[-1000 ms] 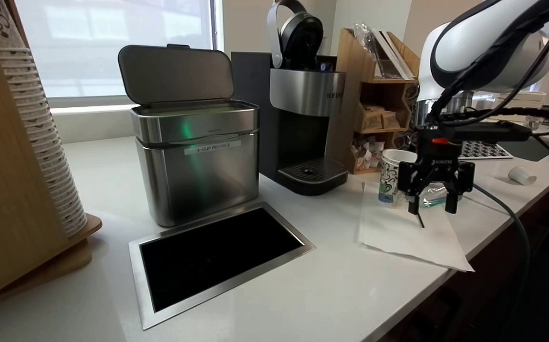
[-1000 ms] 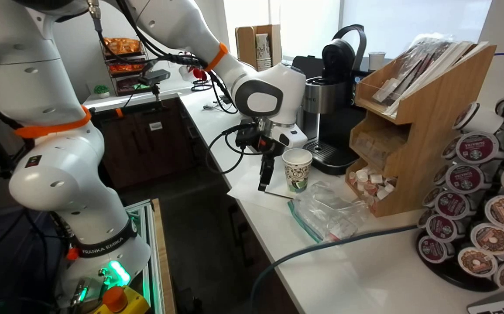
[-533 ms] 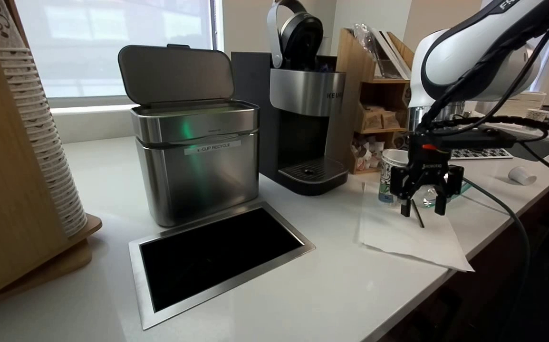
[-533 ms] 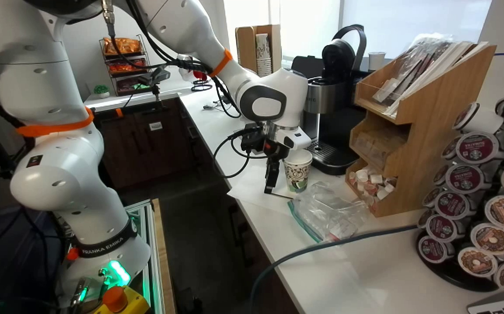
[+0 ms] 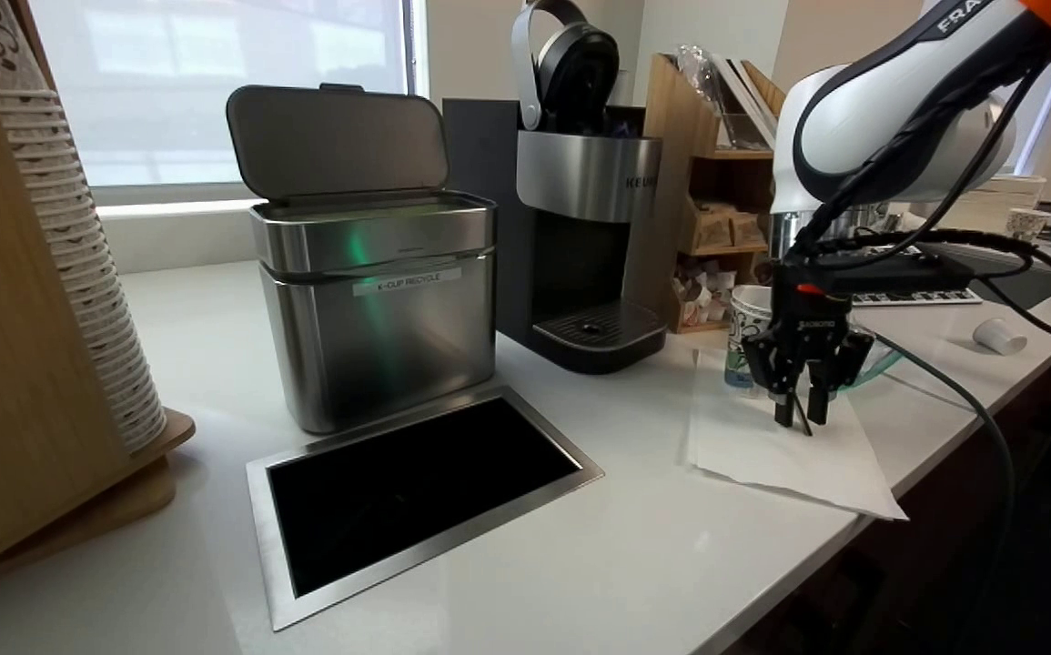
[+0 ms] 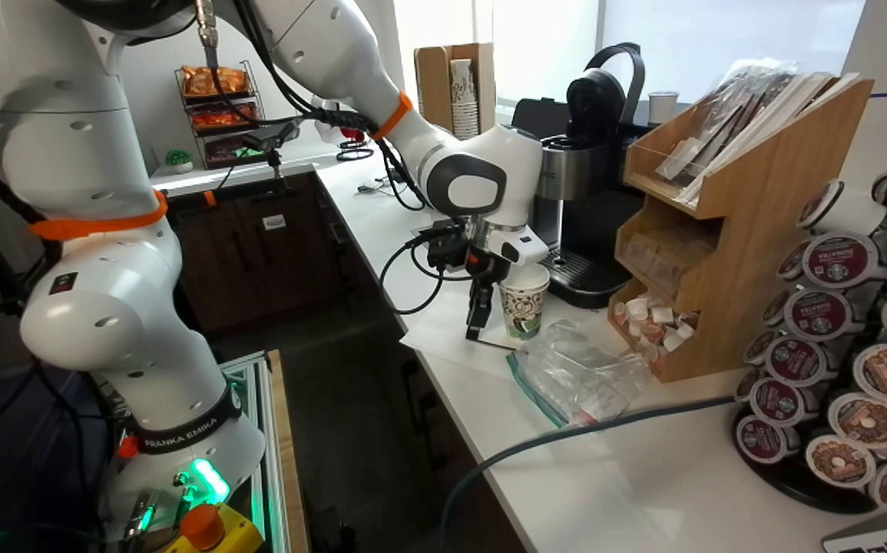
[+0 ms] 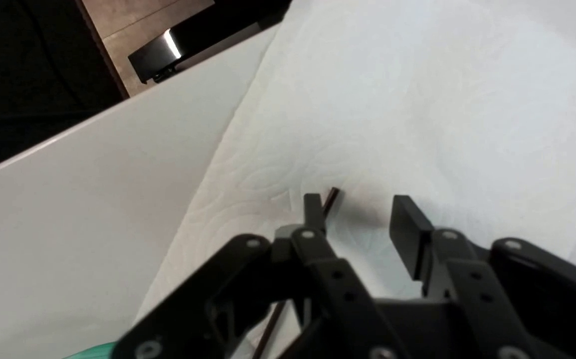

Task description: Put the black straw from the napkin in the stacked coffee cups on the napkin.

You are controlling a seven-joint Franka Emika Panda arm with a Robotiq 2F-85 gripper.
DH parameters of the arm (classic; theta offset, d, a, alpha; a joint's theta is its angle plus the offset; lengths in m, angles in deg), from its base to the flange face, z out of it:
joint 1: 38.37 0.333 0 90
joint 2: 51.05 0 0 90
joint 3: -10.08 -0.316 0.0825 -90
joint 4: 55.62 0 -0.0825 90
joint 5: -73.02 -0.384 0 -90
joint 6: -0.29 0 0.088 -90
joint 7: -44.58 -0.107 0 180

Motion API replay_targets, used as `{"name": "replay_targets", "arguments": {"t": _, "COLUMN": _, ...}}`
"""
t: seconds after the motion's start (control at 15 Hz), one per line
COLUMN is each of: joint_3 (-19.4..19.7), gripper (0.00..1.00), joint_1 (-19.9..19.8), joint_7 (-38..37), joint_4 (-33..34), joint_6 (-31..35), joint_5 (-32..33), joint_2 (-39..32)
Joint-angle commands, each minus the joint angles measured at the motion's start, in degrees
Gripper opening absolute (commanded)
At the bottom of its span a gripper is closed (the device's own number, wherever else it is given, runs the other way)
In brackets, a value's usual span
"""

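Observation:
The black straw (image 5: 805,426) lies on the white napkin (image 5: 762,466); it also shows in an exterior view (image 6: 500,344). The stacked coffee cups (image 6: 524,306), with dark swirls and green print, stand upright on the napkin beside my gripper. They are partly behind the gripper in an exterior view (image 5: 747,307) and out of the wrist view. My gripper (image 7: 360,214) is partly open, low over the napkin. In the wrist view the straw's tip (image 7: 332,199) shows just inside the left finger (image 7: 313,212); its middle is hidden by that finger. Whether they touch I cannot tell.
A clear plastic bag (image 6: 577,369) with a teal seal lies by the straw's far end. A blue-grey hose (image 6: 566,436) crosses the counter. The coffee maker (image 5: 589,182) and wooden organizer (image 6: 758,269) stand behind the cups. The counter's edge (image 7: 68,133) is near the napkin.
My gripper has moved closer to the cups and a little lower. Its fingers have come nearer together, with the straw now showing between them in an exterior view. Straw, napkin and cups look unmoved.

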Motion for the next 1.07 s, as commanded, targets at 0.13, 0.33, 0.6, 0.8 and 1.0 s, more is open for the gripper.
{"name": "replay_targets", "arguments": {"t": 0.13, "joint_3": 0.87, "gripper": 0.45, "joint_1": 1.14, "joint_7": -1.04, "joint_4": 0.58, "joint_6": 0.43, "joint_5": 0.49, "joint_2": -1.05}}
{"name": "replay_targets", "arguments": {"t": 0.33, "joint_3": 1.08, "gripper": 0.51, "joint_1": 1.20, "joint_7": -1.25, "joint_4": 0.28, "joint_6": 0.20, "joint_5": 0.57, "joint_2": -0.74}}
{"name": "replay_targets", "arguments": {"t": 0.6, "joint_3": 1.39, "gripper": 0.46, "joint_1": 1.05, "joint_7": -1.17, "joint_4": -0.16, "joint_6": 0.53, "joint_5": 0.28, "joint_2": -0.73}}
{"name": "replay_targets", "arguments": {"t": 0.8, "joint_3": 1.62, "gripper": 0.42, "joint_1": 0.99, "joint_7": -1.04, "joint_4": -0.49, "joint_6": 0.76, "joint_5": 0.01, "joint_2": -0.76}}
{"name": "replay_targets", "arguments": {"t": 1.0, "joint_3": 1.66, "gripper": 0.39, "joint_1": 1.00, "joint_7": -0.99, "joint_4": -0.65, "joint_6": 0.94, "joint_5": -0.10, "joint_2": -0.73}}
